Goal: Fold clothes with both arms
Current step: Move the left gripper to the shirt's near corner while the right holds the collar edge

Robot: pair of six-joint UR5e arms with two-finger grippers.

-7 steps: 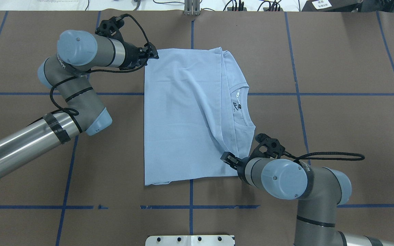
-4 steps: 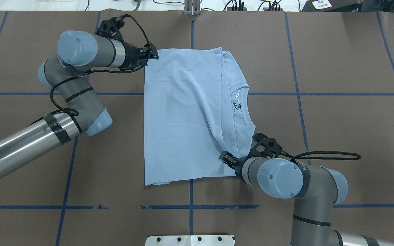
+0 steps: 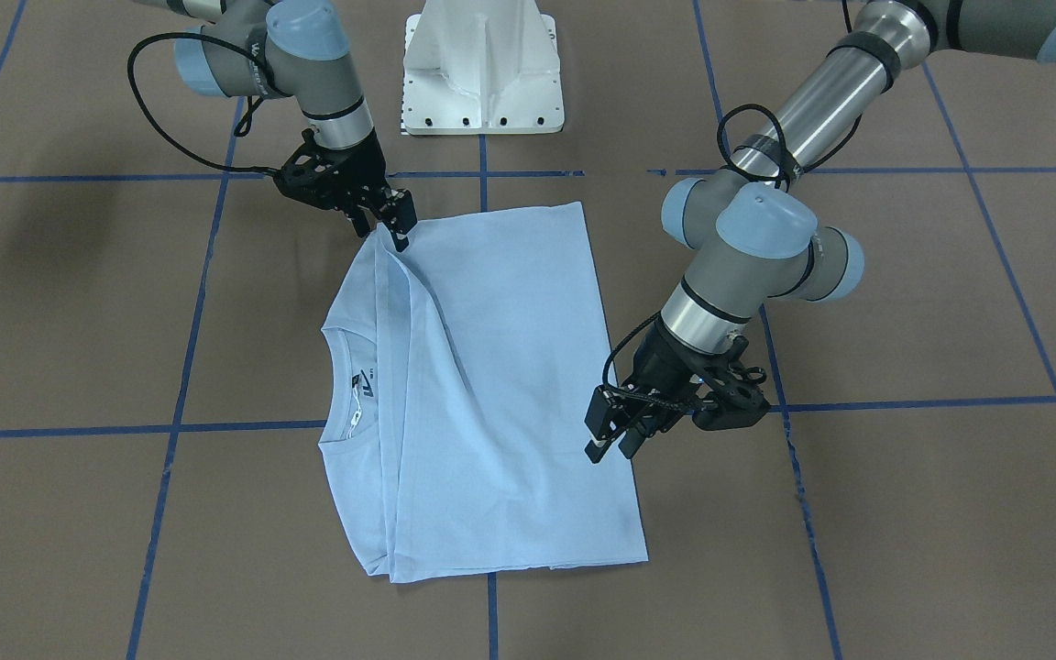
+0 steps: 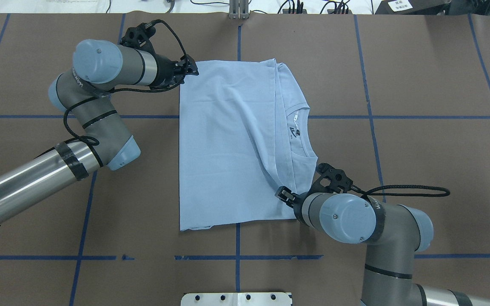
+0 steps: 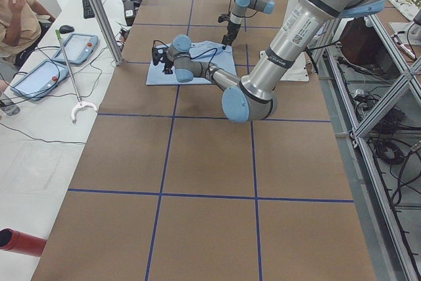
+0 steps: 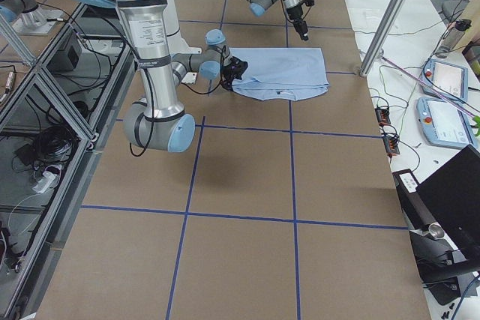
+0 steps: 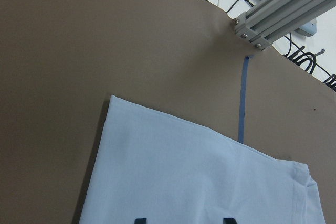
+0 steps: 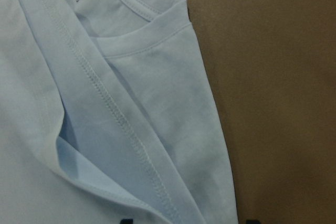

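Note:
The light blue t-shirt [image 4: 228, 148] lies flat on the brown table, folded into a rectangle. Its collar and dark neck label [image 4: 294, 131] show at its right edge in the overhead view. My left gripper [image 4: 192, 68] hovers open at the shirt's far left corner. In the left wrist view its two fingertips [image 7: 139, 220] stand apart over the cloth [image 7: 199, 182]. My right gripper [image 4: 282, 194] is open at the near right corner, beside the folded hem [image 8: 121, 135]. In the front-facing view the shirt [image 3: 491, 385] lies between the right gripper [image 3: 397, 229] and the left gripper [image 3: 609, 445]. Neither holds cloth.
Blue tape lines cross the brown table cover. The white pedestal base [image 3: 482, 64] stands at the robot's side of the table. An aluminium frame post [image 7: 278, 17] rises at the far edge. A person [image 5: 16, 11] sits by tablets [image 5: 72, 47] on a side table.
The right arm has shifted a little to the left, and its gripper stays at the shirt's near right corner. The left arm has barely moved. The shirt lies as before.

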